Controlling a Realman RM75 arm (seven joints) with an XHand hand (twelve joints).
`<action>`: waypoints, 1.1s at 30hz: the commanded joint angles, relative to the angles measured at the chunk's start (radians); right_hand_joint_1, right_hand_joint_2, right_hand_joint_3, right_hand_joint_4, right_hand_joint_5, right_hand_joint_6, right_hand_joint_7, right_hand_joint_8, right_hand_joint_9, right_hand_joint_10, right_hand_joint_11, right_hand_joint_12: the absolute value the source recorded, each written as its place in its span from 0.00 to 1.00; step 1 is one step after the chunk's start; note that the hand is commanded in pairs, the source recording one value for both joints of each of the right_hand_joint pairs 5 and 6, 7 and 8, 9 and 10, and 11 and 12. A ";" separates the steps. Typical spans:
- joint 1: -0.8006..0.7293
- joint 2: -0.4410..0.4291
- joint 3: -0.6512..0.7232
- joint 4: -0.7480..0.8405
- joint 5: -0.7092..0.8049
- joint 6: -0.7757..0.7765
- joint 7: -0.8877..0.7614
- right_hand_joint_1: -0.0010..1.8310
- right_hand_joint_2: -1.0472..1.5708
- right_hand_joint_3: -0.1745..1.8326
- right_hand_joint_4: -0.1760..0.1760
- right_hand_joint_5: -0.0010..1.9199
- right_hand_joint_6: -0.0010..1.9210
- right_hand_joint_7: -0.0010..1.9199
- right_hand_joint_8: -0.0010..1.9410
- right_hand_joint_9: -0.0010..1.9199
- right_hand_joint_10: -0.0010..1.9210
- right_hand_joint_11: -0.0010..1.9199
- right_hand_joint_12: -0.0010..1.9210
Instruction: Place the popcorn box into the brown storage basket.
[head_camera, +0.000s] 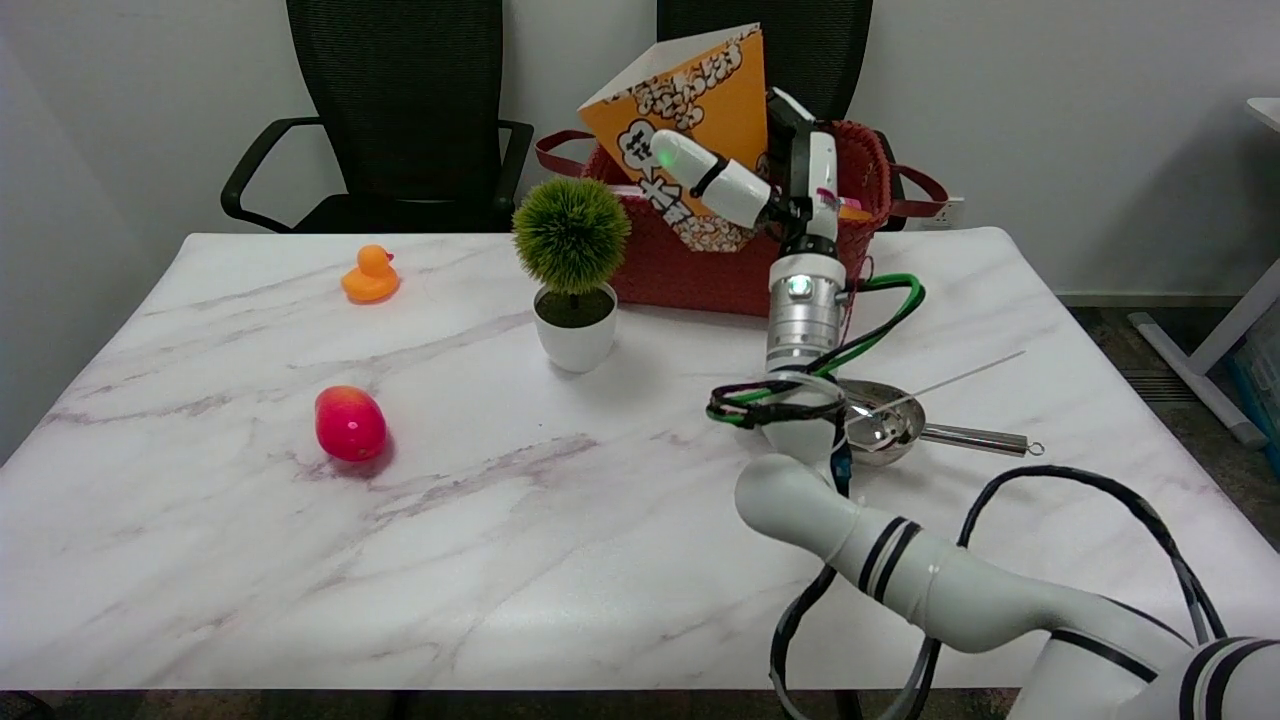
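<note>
The right arm (900, 575) was clad in smooth white shells, ringed by paired black bands. A ribbed silver metal collar (803, 322) sat at the wrist beneath a green indicator light. Black and green cables (860, 335) were looped alongside. The right hand (770, 185) was white with black segments.

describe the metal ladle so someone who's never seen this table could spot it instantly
Start at the marble table and go to its right side, nearer the camera than the brown storage basket. The ladle lies flat there, partly behind the right arm, its handle pointing towards the table's right edge. It is the only shiny metal thing; the rest include coloured toys and a plant.
</note>
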 joint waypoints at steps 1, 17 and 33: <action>0.153 0.059 0.052 -0.150 0.047 -0.081 0.000 0.52 0.57 0.17 0.50 0.38 0.38 0.61 0.60 0.47 0.47 0.36 0.36; 0.315 0.093 0.092 -0.413 0.047 -0.192 0.060 0.51 0.56 0.19 0.50 0.38 0.38 0.60 0.59 0.45 0.45 0.34 0.34; 0.514 0.091 0.084 -0.674 0.040 -0.357 0.102 0.50 0.56 0.16 0.50 0.38 0.38 0.57 0.56 0.41 0.41 0.28 0.28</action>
